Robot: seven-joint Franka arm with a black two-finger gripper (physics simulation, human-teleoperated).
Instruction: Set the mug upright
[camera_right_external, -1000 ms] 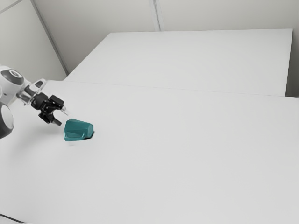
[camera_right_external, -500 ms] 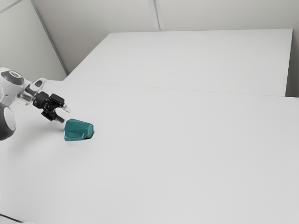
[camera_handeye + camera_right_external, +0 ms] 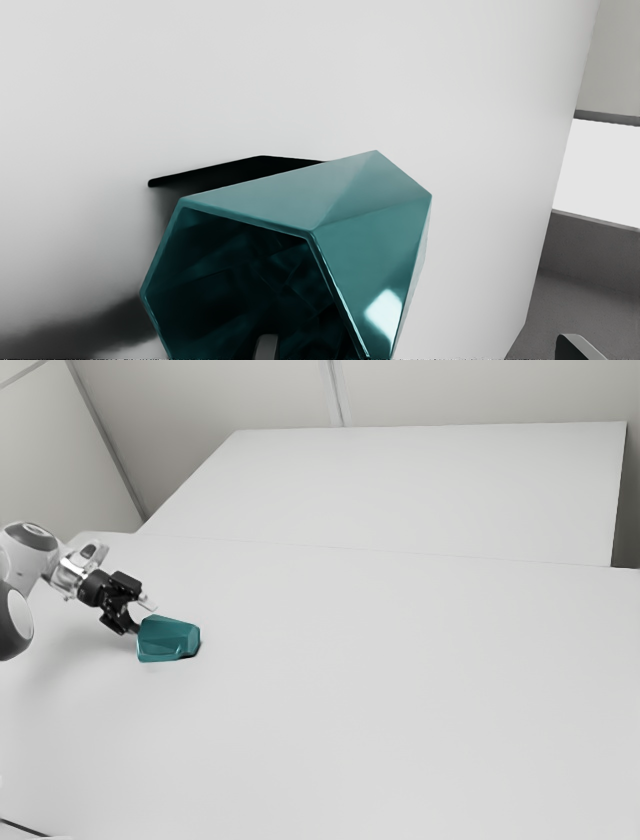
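In the exterior view, the mug (image 3: 168, 639) lay on its side on the white table (image 3: 400, 710), toward the exterior view's left; the upright position named in the task was not met. The tool (image 3: 146, 618) stood just beside the mug's end at the exterior view's left, with its two fingers apart and nothing clamped between them. One finger appeared to meet the edge of that end; whether it touched could not be confirmed. The mug's long axis ran away from the tool, toward the exterior view's right and slightly toward that view's lower edge, with the narrower end farther from the tool. In the wrist view, the wider end proved to be the open mouth, and it faced the tool. One fingertip (image 3: 266, 347) was aligned with the mouth opening; the opposite fingertip (image 3: 570, 345) was positioned outside the faceted wall, well apart from it. Whether the first fingertip had entered the cavity could not be determined. This offset governed the coming move: by judgement, an advance along the long axis would place one finger inside and the other outside, so that closing would pinch the wall near the rim. An advance out of line risked striking the rim and pushing or rolling the mug.
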